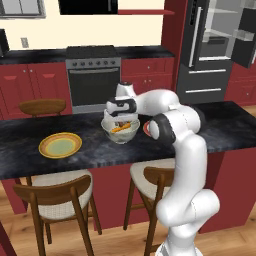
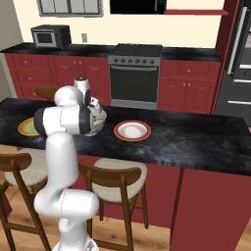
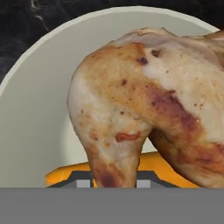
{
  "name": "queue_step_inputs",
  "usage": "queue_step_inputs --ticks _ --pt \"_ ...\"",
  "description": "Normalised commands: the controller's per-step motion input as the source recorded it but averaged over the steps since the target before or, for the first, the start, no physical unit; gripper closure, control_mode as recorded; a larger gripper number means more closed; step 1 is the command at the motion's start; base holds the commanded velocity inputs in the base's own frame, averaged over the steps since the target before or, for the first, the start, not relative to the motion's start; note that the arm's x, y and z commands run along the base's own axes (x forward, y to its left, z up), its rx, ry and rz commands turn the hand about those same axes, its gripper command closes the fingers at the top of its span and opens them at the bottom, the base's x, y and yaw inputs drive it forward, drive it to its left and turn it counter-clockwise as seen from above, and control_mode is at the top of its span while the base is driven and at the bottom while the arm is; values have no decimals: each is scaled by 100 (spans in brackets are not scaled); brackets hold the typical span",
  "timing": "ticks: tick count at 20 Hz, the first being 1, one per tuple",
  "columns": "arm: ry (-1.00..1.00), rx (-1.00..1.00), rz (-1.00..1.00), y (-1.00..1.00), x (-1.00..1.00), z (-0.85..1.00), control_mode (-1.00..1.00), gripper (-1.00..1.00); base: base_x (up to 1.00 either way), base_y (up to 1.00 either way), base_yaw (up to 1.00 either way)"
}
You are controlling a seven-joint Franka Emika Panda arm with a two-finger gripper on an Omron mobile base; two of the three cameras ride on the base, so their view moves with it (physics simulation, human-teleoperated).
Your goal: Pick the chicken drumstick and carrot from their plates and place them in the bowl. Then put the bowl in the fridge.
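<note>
Jaws narrow, clamped on the chicken drumstick (image 3: 148,109), hanging right over the bowl (image 1: 120,131) on the table (image 1: 225,125). Bone end points down toward the carrot (image 3: 148,168) already inside the bowl. Next move looks like straight release. Fingertips visible on either side of the meat; drumstick top is cut off.

White arm folded forward at the elbow, wrist bent down, hand (image 1: 120,121) lowered, fingers (image 3: 83,183) narrowly parted.
</note>
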Motion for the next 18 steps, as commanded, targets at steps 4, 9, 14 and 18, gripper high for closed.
queue_step_inputs --ticks 4,9,14,18 --pt "-10 0 0 7 -1 -21 -100 100 0 0 0" --pt "-5 0 0 0 -3 -13 -100 100 0 0 0" --pt "0 0 0 1 -2 -2 -100 -100 0 0 0" --pt "0 0 2 0 -8 16 -100 -100 0 0 0"
